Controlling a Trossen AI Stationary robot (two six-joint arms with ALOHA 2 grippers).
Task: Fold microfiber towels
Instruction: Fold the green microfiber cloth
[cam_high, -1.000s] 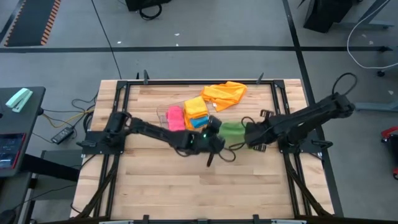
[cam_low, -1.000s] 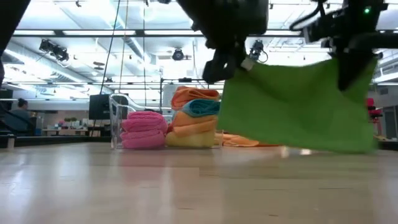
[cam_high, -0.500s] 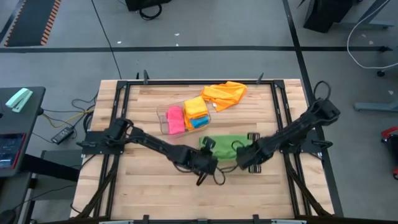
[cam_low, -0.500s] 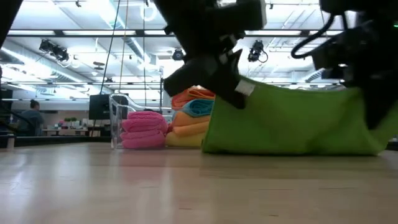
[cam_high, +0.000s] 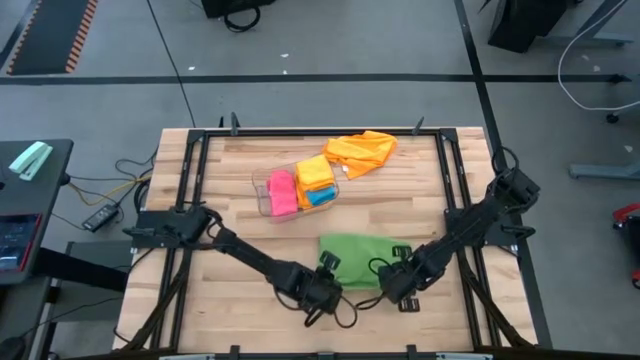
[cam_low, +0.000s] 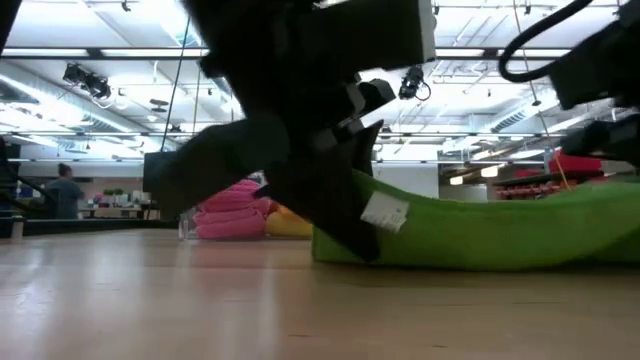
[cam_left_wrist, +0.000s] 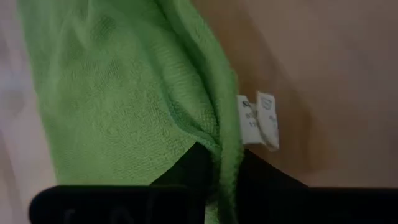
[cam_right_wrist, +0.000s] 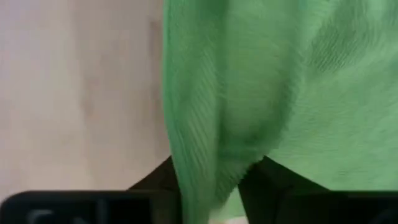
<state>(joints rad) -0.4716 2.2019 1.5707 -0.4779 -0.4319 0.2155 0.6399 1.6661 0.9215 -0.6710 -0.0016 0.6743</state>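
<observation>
Both tools, left (cam_high: 322, 277) and right (cam_high: 392, 278), apparently grip the green towel (cam_high: 357, 259) lying on the table (cam_high: 230, 200).

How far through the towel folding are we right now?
Done: folded pink, orange and blue towels sit in the clear bin. In hand: the green towel lies on the table, its near edge between the fingers of the left hand and right hand. Left: finishing the green fold, then the crumpled orange towel behind the bin.
</observation>
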